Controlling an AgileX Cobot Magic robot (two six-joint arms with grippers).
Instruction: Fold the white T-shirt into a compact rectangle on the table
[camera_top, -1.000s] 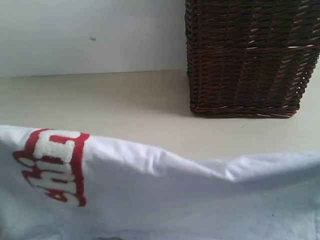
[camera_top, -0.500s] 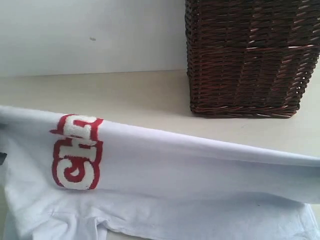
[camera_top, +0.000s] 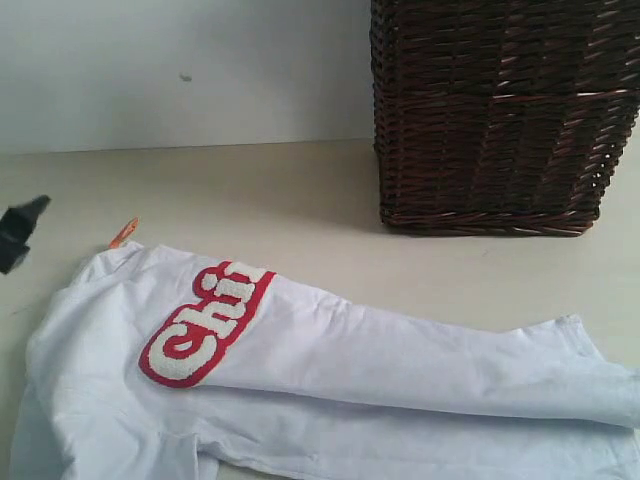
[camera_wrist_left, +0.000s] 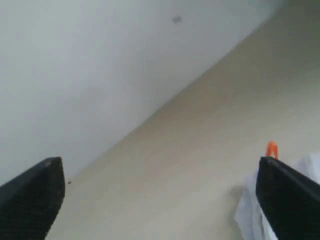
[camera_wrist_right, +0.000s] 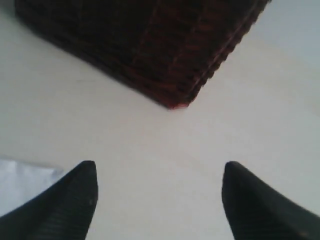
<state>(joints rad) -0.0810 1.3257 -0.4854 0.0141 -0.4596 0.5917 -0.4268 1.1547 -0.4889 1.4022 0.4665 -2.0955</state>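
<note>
White T-shirt (camera_top: 350, 380): lies crumpled-flat on the near part of the table (camera_top: 300, 200), stretched from the left side to the right edge of the exterior view; a long folded band runs across it.
Lettering (camera_top: 205, 325): fuzzy white letters outlined in red, on the left half of the shirt, cut off by the fold so that only "Chi" reads.
Orange tag (camera_top: 123, 232): small, at the shirt's far left corner, resting on the table.
Wicker basket (camera_top: 500, 110): dark brown, upright at the far right of the table, well apart from the shirt.
Wall (camera_top: 180, 70): pale, behind the table.
Left gripper (camera_wrist_left: 159, 167): released, jaws spread wide with nothing between them; it hangs just beside the shirt's tagged corner, and one dark finger (camera_top: 18, 235) shows at the exterior view's left edge.
Right gripper (camera_wrist_right: 159, 167): released, jaws apart over bare table, holding nothing; a white shirt corner lies beside one finger, and the basket stands beyond.
</note>
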